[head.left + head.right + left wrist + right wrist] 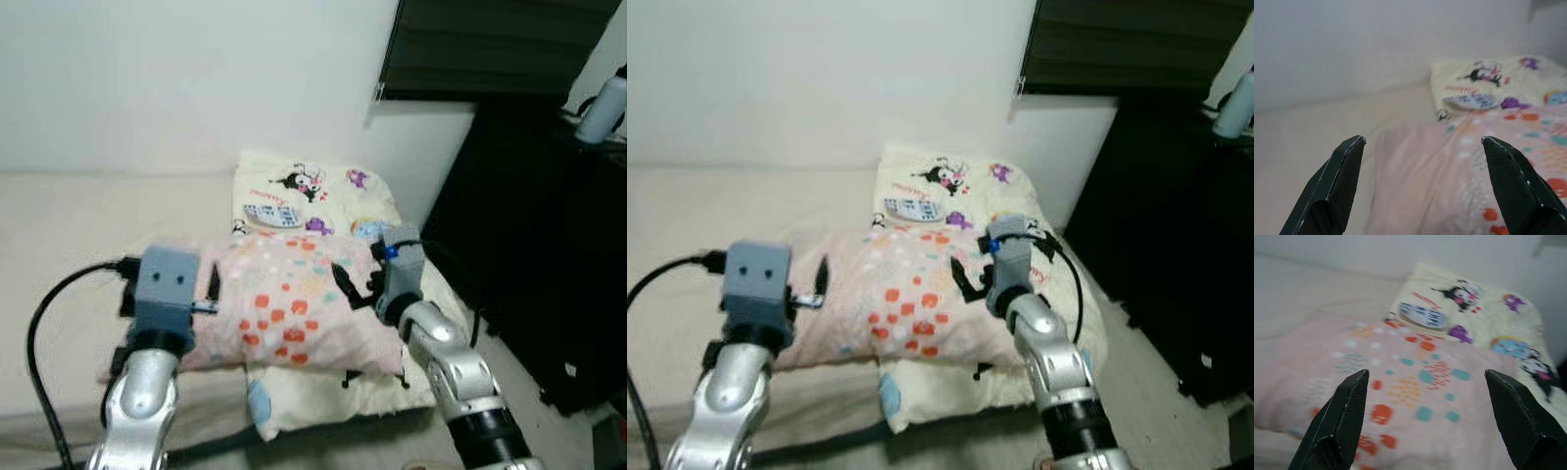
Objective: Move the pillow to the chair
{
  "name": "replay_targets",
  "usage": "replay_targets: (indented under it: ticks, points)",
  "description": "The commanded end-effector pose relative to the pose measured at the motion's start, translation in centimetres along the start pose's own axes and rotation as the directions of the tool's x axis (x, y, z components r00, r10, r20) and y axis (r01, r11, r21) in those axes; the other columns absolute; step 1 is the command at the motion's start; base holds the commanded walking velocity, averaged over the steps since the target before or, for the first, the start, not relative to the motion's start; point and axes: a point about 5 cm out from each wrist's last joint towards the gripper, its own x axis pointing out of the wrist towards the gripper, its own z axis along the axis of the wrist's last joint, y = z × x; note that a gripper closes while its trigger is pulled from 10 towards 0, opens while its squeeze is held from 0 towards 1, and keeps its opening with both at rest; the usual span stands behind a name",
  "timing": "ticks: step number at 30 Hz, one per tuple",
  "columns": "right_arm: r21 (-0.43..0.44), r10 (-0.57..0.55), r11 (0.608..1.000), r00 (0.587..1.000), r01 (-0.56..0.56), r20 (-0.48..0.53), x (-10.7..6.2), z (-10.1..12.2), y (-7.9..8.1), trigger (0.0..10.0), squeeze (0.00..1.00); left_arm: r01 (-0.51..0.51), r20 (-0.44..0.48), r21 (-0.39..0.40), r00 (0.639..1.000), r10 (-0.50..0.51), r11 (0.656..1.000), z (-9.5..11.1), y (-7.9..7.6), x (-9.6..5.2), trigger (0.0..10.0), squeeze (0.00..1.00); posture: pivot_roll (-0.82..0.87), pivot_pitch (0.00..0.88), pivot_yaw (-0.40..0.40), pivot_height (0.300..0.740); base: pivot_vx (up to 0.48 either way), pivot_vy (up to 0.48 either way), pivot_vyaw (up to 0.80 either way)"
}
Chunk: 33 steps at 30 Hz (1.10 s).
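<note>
Both silver arms rise from the near edge of the head views, one at each end of the pink pillow [289, 304]. At the pillow's left end hangs the left gripper [1422, 142], its two black fingers [1337, 181] spread wide with nothing between them; the wrist view looks along them over the pillow's plain pink edge and the bedding beyond. At the pillow's right end is the right gripper [1425, 377], fingers [1518, 416] likewise spread wide and holding nothing, hanging well above the patterned top of the pillow (orange, teal and white spots on pink). From the wrist views the fingertips are clear of the fabric at each end.

Lying flat on the bed [59, 225], the pillow overlaps the near part of a second, cream pillow [323, 186] printed with cartoon figures, which stretches from under it toward the white wall [196, 78]. A black cable [44, 313] loops from the left wrist down off the near edge. To the right of the bed stands a tall black piece of furniture [529, 245], and a dark blind [490, 44] hangs above it on the wall. A pale bottle-like object [602, 108] stands at the far right, too blurred to name.
</note>
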Motion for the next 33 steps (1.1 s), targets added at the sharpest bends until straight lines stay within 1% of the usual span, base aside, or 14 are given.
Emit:
replay_targets:
  ticks: [1, 14, 16, 18, 19, 20, 22, 25, 26, 27, 28, 29, 31, 33]
  points:
    - [-0.02, 0.014, 1.0, 1.0, -0.013, 0.011, 0.1, 0.0, 0.2, 10.0, 0.0, -0.035, -0.045, 0.019, 0.998, 0.035, 0.999, -1.0, 0.7, -0.4, 10.0, 0.0, 0.08, 0.0, -0.114, 0.74, 0.311, 0.0, 0.0]
    - [-0.017, 0.032, 0.999, 0.999, -0.032, 0.033, 0.0, -0.2, 0.2, 10.0, 0.0, -0.051, -0.06, 0.016, 0.997, 0.052, 0.999, -1.3, 0.7, -0.5, 10.0, 0.0, 0.08, 0.0, -0.114, 0.74, 0.295, 0.0, 0.0]
    - [-0.014, 0.012, 1.0, 1.0, -0.012, 0.027, 0.1, -0.3, 0.0, 10.0, 0.0, -0.042, -0.052, 0.004, 0.998, 0.043, 0.999, -1.2, 0.6, -0.4, 10.0, 0.0, 0.08, 0.0, -0.112, 0.74, 0.0, 0.0, 0.0]
    - [0.009, -0.027, 1.0, 1.0, 0.027, -0.005, 0.2, -0.6, -0.4, 10.0, 0.0, -0.028, -0.031, -0.015, 0.999, 0.027, 0.999, -1.0, 0.5, -0.3, 10.0, 0.0, 0.08, 0.0, -0.112, 0.73, 0.0, 0.0, 0.0]
    - [0.009, -0.027, 1.0, 1.0, 0.027, -0.005, 0.2, -0.6, -0.4, 10.0, 0.0, -0.028, -0.031, -0.015, 0.999, 0.027, 0.999, -1.0, 0.5, -0.3, 10.0, 0.0, 0.08, 0.0, -0.112, 0.73, 0.0, 0.0, 0.0]
    - [0.033, -0.066, 0.997, 0.997, 0.067, -0.033, 0.3, -1.0, -1.0, 10.0, 0.0, -0.009, -0.018, -0.019, 1.0, 0.009, 1.0, -0.9, 0.5, -0.3, 10.0, 0.0, 0.08, 0.0, -0.109, 0.72, 0.0, 0.0, 0.0]
    - [0.041, -0.075, 0.996, 0.996, 0.076, -0.038, 0.3, -1.0, -1.2, 10.0, 0.0, -0.004, -0.015, -0.016, 1.0, 0.004, 1.0, -0.8, 0.5, -0.3, 10.0, 0.0, 0.08, 0.0, -0.109, 0.715, 0.0, 0.0, 0.0]
    - [0.05, -0.118, 0.991, 0.992, 0.121, -0.049, 0.4, -1.1, -2.1, 10.0, 0.0, 0.012, 0.011, 0.024, 1.0, -0.012, 1.0, -0.5, 0.6, -0.1, 10.0, 0.0, 0.08, 0.0, -0.108, 0.7, 0.0, 0.0, 0.0]
    - [0.05, -0.118, 0.991, 0.992, 0.121, -0.049, 0.4, -1.1, -2.1, 10.0, 0.0, 0.012, 0.011, 0.024, 1.0, -0.012, 1.0, -0.5, 0.6, -0.1, 10.0, 0.0, 0.08, 0.0, -0.108, 0.7, 0.0, 0.0, 0.0]
    - [0.066, -0.135, 0.988, 0.989, 0.138, -0.056, 0.4, -1.1, -2.5, 10.0, 0.0, 0.031, 0.029, 0.049, 0.999, -0.032, 0.998, -0.3, 0.6, 0.0, 10.0, 0.0, 0.08, 0.0, -0.111, 0.695, 0.0, 0.0, 0.0]
    - [0.083, -0.155, 0.984, 0.986, 0.16, -0.064, 0.4, -1.2, -3.1, 10.0, 0.0, 0.05, 0.057, 0.098, 0.997, -0.056, 0.994, 0.1, 0.7, 0.1, 10.0, 0.0, 0.08, 0.0, -0.111, 0.69, 0.0, 0.0, 0.0]
    - [0.083, -0.155, 0.984, 0.986, 0.16, -0.064, 0.4, -1.2, -3.1, 10.0, 0.0, 0.05, 0.057, 0.098, 0.997, -0.056, 0.994, 0.1, 0.7, 0.1, 10.0, 0.0, 0.08, 0.0, -0.111, 0.69, 0.0, 0.0, 0.0]
    - [0.112, -0.185, 0.975, 0.98, 0.192, -0.077, 0.3, -1.3, -3.9, 10.0, 0.0, 0.068, 0.096, 0.173, 0.992, -0.086, 0.983, 0.6, 0.8, 0.4, 10.0, 0.0, 0.08, 0.0, -0.11, 0.68, 0.0, 0.0, 0.0]
    - [0.112, -0.185, 0.975, 0.98, 0.192, -0.077, 0.3, -1.3, -3.9, 10.0, 0.0, 0.068, 0.096, 0.173, 0.992, -0.086, 0.983, 0.6, 0.8, 0.4, 10.0, 0.0, 0.08, 0.0, -0.11, 0.68, 0.0, 0.0, 0.0]
